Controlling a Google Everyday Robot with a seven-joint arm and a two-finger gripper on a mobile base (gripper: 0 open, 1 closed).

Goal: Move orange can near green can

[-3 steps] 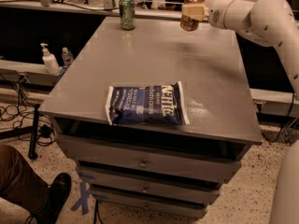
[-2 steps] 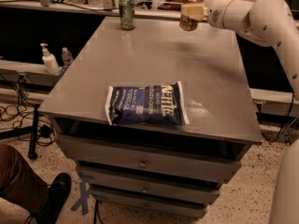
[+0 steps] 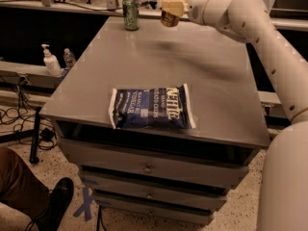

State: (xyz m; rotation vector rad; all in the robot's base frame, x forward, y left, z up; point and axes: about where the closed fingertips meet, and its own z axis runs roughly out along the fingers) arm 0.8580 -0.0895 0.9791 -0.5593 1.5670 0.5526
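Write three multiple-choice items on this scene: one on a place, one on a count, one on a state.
1. Where does the green can stand?
A. at the far edge of the table
B. on the floor
C. at the table's near edge

2. How many drink cans show?
A. one
B. two
C. three

3. What state is the orange can in?
A. lying on the table
B. held in the air by the gripper
C. standing against the green can

Answers:
1 A: it stands upright at the far edge, left of the gripper.
2 B: only the green one and the orange one appear.
3 B: the gripper is shut on it, above the table's far edge and clear of the surface.
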